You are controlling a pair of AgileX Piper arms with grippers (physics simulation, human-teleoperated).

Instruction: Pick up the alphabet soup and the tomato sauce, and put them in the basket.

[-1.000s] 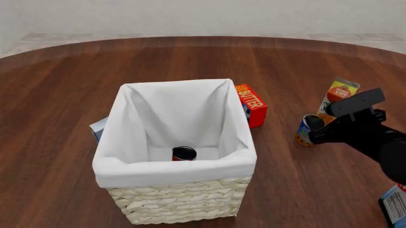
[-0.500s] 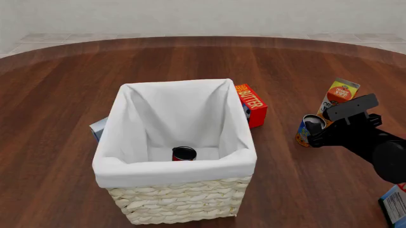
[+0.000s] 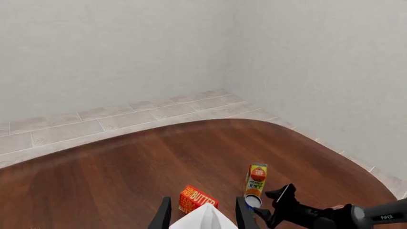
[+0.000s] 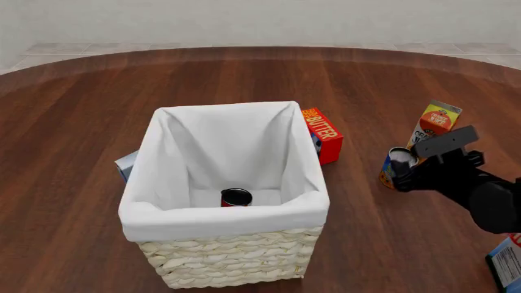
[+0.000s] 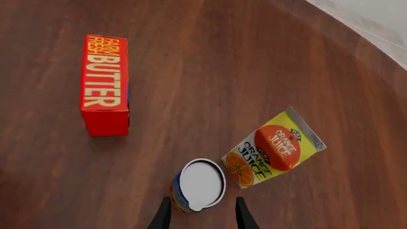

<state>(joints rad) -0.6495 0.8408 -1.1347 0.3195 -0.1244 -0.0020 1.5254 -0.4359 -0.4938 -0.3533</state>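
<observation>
The alphabet soup point(image 4: 394, 167) stands upright on the table to the right of the basket point(image 4: 232, 256); in the right wrist view the can point(image 5: 199, 185) shows its pale top. My right gripper point(image 4: 402, 175) is open, above and beside the can, with its fingers point(image 5: 161, 215) not yet around it. Inside the basket, on its floor, stands the tomato sauce point(image 4: 236, 197). My left gripper point(image 3: 203, 210) is open and holds nothing, high above a corner of the basket's cloth lining point(image 3: 205, 220). The left gripper is out of the front view.
An orange juice carton point(image 4: 435, 122) stands just behind the soup can. A red butter box point(image 4: 323, 134) lies by the basket's far right corner. A grey-blue box point(image 4: 126, 165) peeks out left of the basket. Another box point(image 4: 504, 262) sits at the near right edge.
My right gripper has come down and slightly left toward the alphabet soup, but its fingers do not yet flank the can. Everything else has stayed still.
</observation>
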